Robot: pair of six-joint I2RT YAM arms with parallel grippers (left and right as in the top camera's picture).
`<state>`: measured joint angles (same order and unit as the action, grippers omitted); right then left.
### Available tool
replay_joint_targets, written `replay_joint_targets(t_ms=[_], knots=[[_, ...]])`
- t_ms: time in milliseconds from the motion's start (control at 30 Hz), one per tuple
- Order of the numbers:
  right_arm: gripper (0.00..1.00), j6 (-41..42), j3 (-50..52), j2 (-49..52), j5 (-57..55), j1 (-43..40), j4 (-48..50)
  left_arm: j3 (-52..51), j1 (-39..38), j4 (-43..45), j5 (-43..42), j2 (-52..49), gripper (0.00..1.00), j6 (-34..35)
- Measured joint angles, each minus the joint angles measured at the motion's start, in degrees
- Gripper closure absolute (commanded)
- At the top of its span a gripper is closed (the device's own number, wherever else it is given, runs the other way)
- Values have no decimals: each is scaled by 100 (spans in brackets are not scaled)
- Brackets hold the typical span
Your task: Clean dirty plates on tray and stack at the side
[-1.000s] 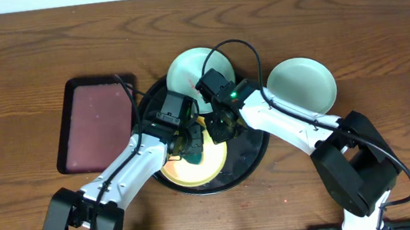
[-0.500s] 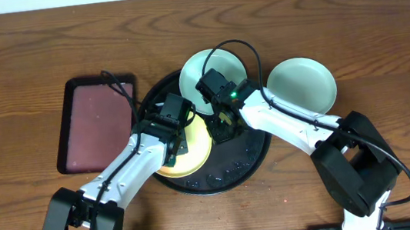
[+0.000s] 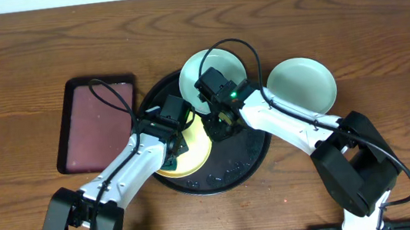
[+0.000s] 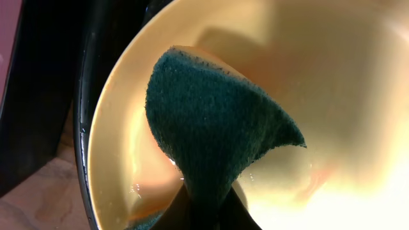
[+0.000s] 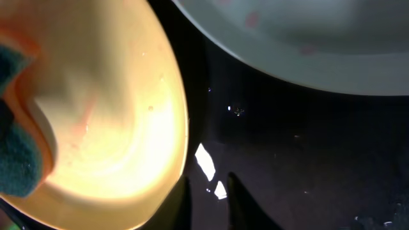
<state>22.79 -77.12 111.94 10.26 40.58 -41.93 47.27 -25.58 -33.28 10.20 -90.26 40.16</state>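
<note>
The left gripper [image 4: 208,212] is pinching the green sponge [image 4: 217,128] against the yellow plate [image 3: 197,151], which is lying on the near left of the black tray [image 3: 239,157]. The right gripper [image 5: 214,201] is hovering over the tray just right of that plate, its fingers slightly apart and holding nothing.

The left arm [image 3: 126,169] reached from its base at the near-left edge up and to the right, with the wrist bent downward near the centre. The left gripper [image 4: 208,211] pointed down, its jaws pinched tight on a dark green sponge [image 4: 217,128], and only the finger ends showed at the bottom of its wrist view. The right arm [image 3: 287,125] stretched from the near-right base up and to the left. The right gripper [image 5: 209,195] hung just beside the left one, tips down, its two fingers narrowly parted with nothing between them
</note>
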Motion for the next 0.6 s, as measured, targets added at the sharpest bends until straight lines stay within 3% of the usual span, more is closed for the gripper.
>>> replay_joint_targets(t_ms=[233, 600], knots=[[73, -28, -2, 66, 210, -46, 11, 0, 9, 55, -109, 0, 92, 337], [80, 9, -7, 476, 1060, -505, 490, 0, 24, 85, -238, 0, 93, 560]])
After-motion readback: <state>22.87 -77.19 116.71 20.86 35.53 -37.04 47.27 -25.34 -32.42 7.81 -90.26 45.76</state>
